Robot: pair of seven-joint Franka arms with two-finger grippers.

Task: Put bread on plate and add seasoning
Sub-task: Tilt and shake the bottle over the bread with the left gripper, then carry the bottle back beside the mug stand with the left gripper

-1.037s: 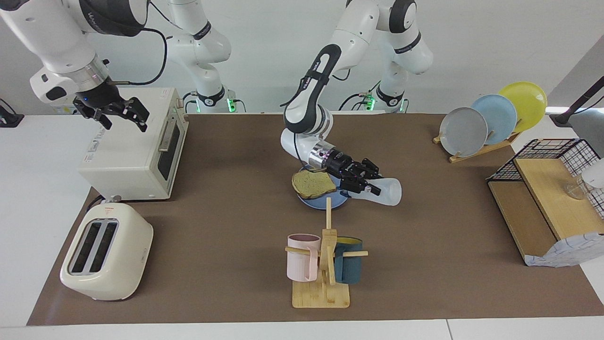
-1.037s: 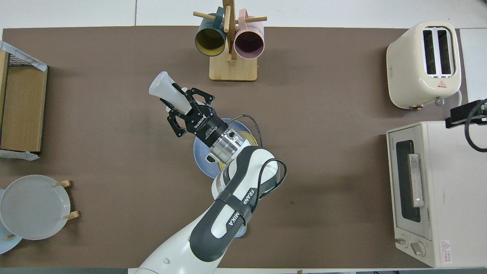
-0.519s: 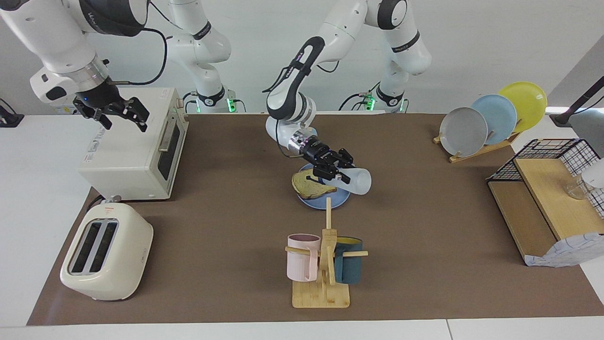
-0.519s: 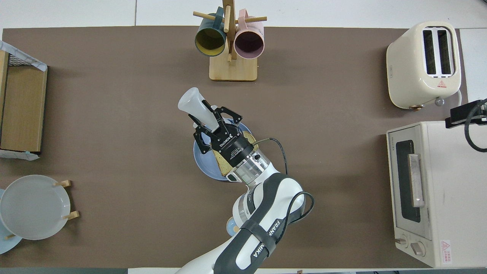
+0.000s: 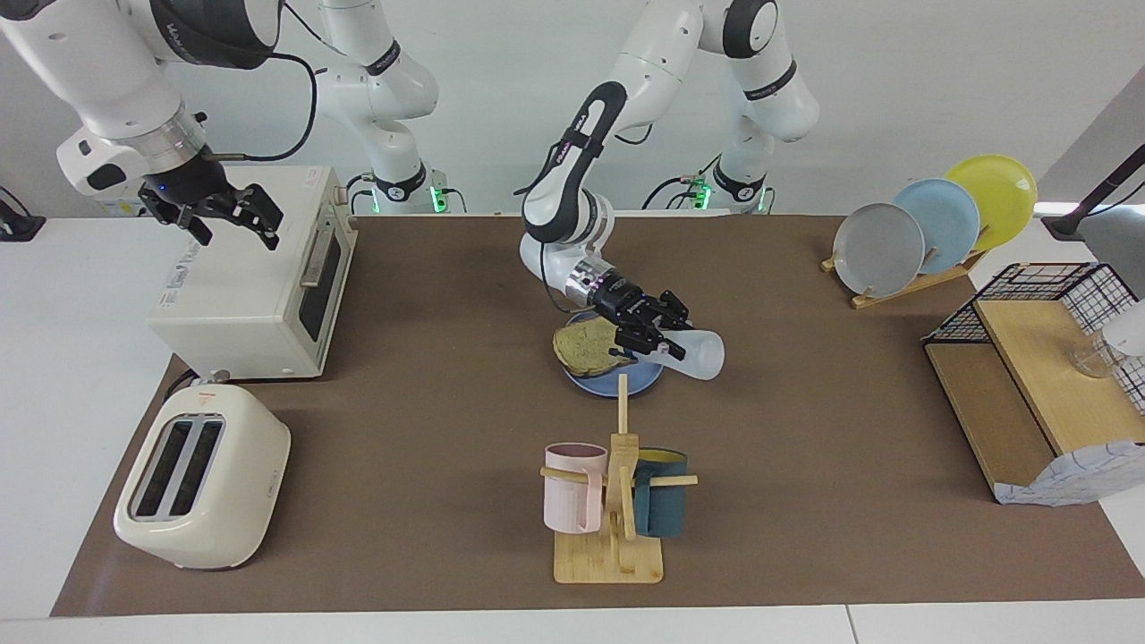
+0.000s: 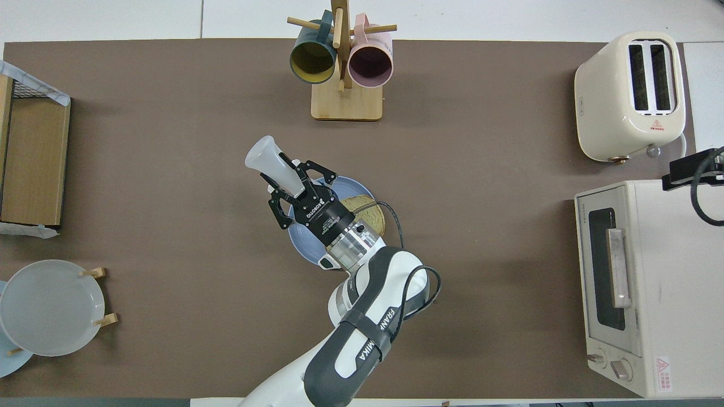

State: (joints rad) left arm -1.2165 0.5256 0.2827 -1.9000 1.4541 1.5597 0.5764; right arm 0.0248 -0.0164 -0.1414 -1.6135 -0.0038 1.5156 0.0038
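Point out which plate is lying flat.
The medium-blue plate under the bread; the grey, light blue and yellow plates stand upright in their rack.

Overhead: the left gripper [image 6: 287, 182] hangs over the middle of the tabletop, clamped on the seasoning [image 6: 271, 164], which lies tipped with its base toward the upper left. Its cap appears to be hidden under the fingers. Beneath the wrist, the bread [image 6: 367, 210] lies on the plate [image 6: 355, 187], both partly covered by the arm.
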